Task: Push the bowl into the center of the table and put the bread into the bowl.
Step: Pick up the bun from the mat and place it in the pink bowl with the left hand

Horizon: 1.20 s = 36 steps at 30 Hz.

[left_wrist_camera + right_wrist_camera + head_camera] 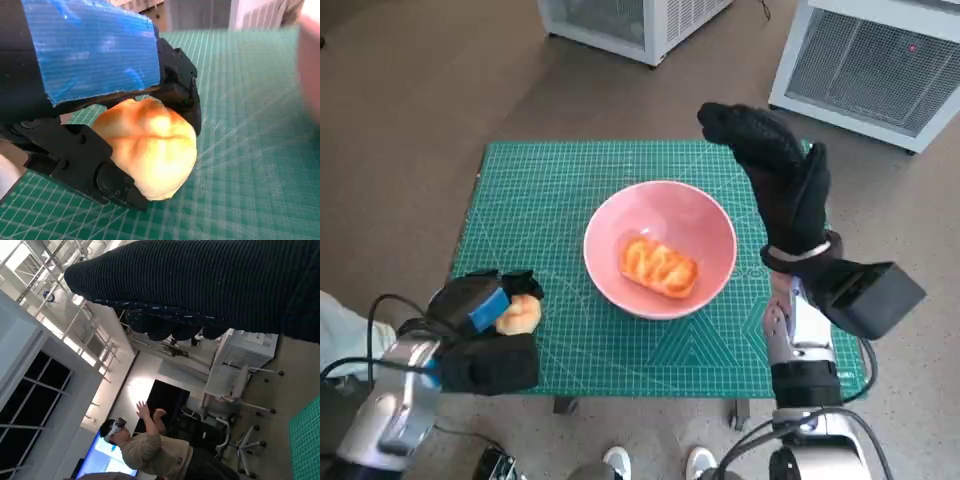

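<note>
A small desk (520,180) covered by a green grid mat stands on a plain brown floor (410,90). At 12 o'clock beyond it sits a white cabinet (620,20) with a mesh front; a second white mesh-fronted unit (870,60) sits at 2 o'clock. The right wrist view shows a bright hall with dark-paned windows (30,390), a white office chair (240,390), and a person (150,450) with raised hands beside a blue screen (102,462).
</note>
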{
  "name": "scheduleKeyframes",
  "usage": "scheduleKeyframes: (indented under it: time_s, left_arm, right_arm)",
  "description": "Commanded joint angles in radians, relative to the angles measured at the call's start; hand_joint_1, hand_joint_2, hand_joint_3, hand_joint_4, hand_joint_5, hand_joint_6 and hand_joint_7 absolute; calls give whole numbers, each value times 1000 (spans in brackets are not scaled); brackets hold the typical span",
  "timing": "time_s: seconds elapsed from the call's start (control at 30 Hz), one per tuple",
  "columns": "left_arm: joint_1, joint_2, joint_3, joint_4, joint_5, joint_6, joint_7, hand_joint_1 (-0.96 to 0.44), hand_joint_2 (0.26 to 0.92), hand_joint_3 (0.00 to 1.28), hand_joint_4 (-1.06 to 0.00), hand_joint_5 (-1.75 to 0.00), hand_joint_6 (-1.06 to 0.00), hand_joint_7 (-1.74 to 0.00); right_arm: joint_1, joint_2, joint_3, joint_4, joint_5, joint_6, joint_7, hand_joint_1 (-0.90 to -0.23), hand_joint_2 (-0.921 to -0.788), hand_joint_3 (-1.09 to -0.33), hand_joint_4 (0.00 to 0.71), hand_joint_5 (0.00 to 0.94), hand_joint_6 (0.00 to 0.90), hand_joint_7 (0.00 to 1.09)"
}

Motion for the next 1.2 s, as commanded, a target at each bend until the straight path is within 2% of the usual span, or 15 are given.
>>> scheduleKeyframes:
  time_s: [0.03,0.27,0.53,0.73,0.93,1.2]
  left_arm:
    - [-61,-28,97,-180,-53,44,-17,3,893,55,-787,-1082,-675,-1097]
    - [-179,-84,128,-296,-77,90,-21,4,888,22,-851,-985,-710,-1082]
    - [-333,-178,76,-285,-58,49,43,3,881,8,-885,-952,-741,-1044]
    - [-420,-248,-9,-215,-29,-4,80,2,880,6,-901,-938,-731,-1049]
    - [-507,-291,-83,-103,-29,-44,40,2,880,6,-902,-950,-732,-1033]
    - [-573,-342,-159,72,-9,-97,48,2,880,13,-876,-1046,-752,-946]
  right_arm:
    - [26,-4,-3,-7,11,20,1,-703,-921,-767,211,1,25,536]
    - [27,-7,-6,-8,9,21,2,-705,-921,-766,212,1,25,537]
    - [32,-9,-6,-8,3,16,-1,-702,-921,-764,213,2,25,538]
    - [30,-11,-9,5,-2,10,-3,-698,-921,-763,213,2,26,538]
    - [32,-18,-14,12,-4,7,-5,-693,-921,-762,215,2,28,537]
    - [44,-22,-18,-3,-7,11,-11,-695,-921,-760,216,2,31,535]
